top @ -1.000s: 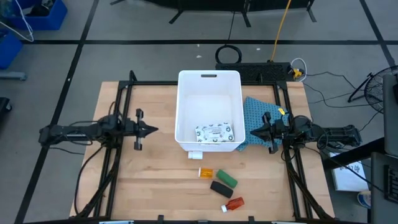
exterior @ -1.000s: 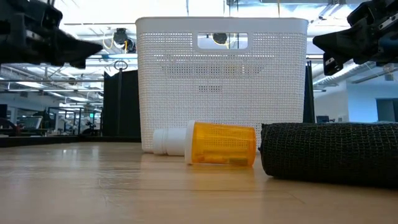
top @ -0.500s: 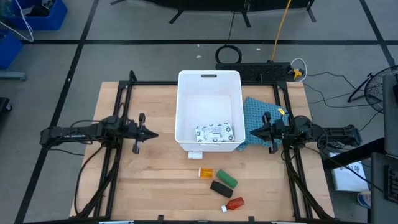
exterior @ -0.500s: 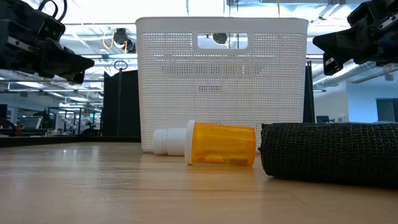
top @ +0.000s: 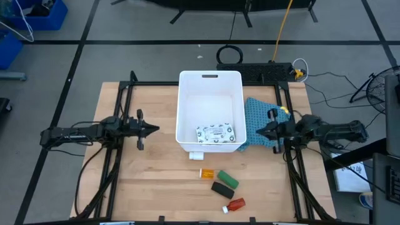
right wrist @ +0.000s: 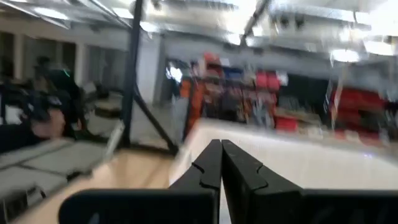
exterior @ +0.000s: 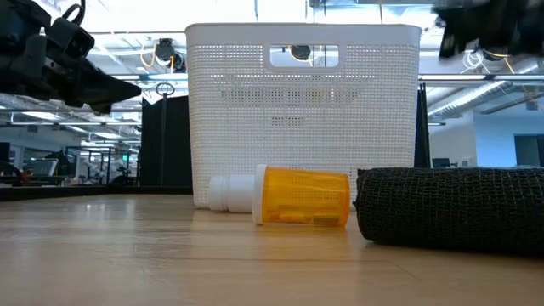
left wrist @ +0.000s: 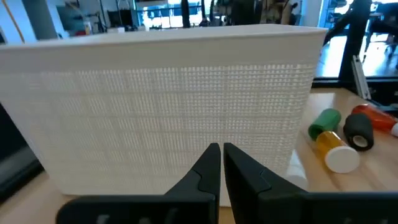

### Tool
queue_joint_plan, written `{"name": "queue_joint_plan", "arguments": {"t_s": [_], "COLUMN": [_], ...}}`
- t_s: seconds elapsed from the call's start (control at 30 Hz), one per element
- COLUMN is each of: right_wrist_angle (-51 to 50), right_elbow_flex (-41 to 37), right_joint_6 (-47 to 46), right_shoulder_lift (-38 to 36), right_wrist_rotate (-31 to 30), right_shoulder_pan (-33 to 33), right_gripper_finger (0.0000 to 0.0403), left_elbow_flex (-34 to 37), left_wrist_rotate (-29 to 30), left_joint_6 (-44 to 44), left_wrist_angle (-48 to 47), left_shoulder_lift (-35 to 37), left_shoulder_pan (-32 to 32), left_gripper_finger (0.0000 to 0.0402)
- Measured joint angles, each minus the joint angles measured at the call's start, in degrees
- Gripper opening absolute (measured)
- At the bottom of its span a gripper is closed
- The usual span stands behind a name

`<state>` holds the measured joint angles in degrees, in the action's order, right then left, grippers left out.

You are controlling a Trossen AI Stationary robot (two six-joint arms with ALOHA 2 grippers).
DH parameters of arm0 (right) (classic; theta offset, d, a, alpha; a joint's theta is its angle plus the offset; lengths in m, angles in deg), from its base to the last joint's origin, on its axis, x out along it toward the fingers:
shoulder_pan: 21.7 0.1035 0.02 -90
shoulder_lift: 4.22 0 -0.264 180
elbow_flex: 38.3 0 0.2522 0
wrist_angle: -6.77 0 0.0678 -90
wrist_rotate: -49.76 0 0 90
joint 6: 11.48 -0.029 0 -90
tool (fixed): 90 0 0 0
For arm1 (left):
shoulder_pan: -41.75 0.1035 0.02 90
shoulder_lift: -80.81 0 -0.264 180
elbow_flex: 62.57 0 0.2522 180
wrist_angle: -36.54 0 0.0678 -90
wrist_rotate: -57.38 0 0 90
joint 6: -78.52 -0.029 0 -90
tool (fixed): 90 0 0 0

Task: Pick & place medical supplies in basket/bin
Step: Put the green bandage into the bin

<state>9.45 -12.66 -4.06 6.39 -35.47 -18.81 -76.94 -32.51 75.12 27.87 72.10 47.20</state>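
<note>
**Packet in the tub, five items left on the table**

Risk comes first from the tub (top: 210,111) itself. Its tall white wall stands beside the left gripper's way to the loose supplies near the front edge of the table. If that arm swings straight toward them, it can hit the wall or the near corner of the tub and push it, I judge. The left gripper hangs above the left half of the table with its fingers pressed together and nothing between them. The right gripper (top: 261,132) hangs above the right side, over the blue patterned cloth (top: 255,114), also clenched and empty.

The flat white printed packet (top: 215,133) lies inside the tub, against its front wall. The orange-and-white vial (top: 205,173) lies on its side in front of the tub. The green block (top: 228,180), the black block (top: 222,189) and the red white-capped bottle (top: 235,204) lie just beside each other, toward the front edge. They are so close that fingers closing on one may knock its neighbour, and the round vial and bottle may roll away.

A small white piece, perhaps a cap, sits at the front foot of the tub; I cannot tell what it is. The cloth lies partly under the right wall of the tub.
</note>
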Motion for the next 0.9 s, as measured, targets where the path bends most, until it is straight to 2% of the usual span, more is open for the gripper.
{"name": "queue_joint_plan", "arguments": {"t_s": [0.07,0.2,0.37,0.5,0.73,0.9], "right_wrist_angle": [-0.74,-8.59,-21.7,-28.49,-29.24,-29.75], "right_elbow_flex": [5.11,16.53,31.83,41.13,49.47,50.09], "right_joint_6": [1.06,1.42,0.85,-0.68,-8.19,-19.84], "right_shoulder_lift": [5.46,19.43,37.74,50.55,64.15,69.28], "right_wrist_rotate": [-0.06,-2.6,-10.14,-19.45,-33.76,-39.21], "right_shoulder_pan": [1.72,6.31,14.25,22.46,33.63,37.29], "right_gripper_finger": [0.0,0.0,0.0,0.0,0.0,0.0024], "left_elbow_flex": [0.0,0.0,0.0,0.0,0.0,0.0], "left_wrist_rotate": [-0.01,0.02,0.02,0.04,0.02,-0.01], "left_joint_6": [-0.96,-3.29,-4.04,-4.05,-0.52,3.73], "left_wrist_angle": [1.35,5.12,8.51,9.05,8.54,8.48], "left_shoulder_lift": [-0.04,-0.02,-0.02,-0.02,-0.02,-0.02], "left_shoulder_pan": [0.0,0.0,0.0,0.0,0.0,0.0], "left_gripper_finger": [0.0025,0.0025,0.0026,0.0026,0.0026,0.0026]}}
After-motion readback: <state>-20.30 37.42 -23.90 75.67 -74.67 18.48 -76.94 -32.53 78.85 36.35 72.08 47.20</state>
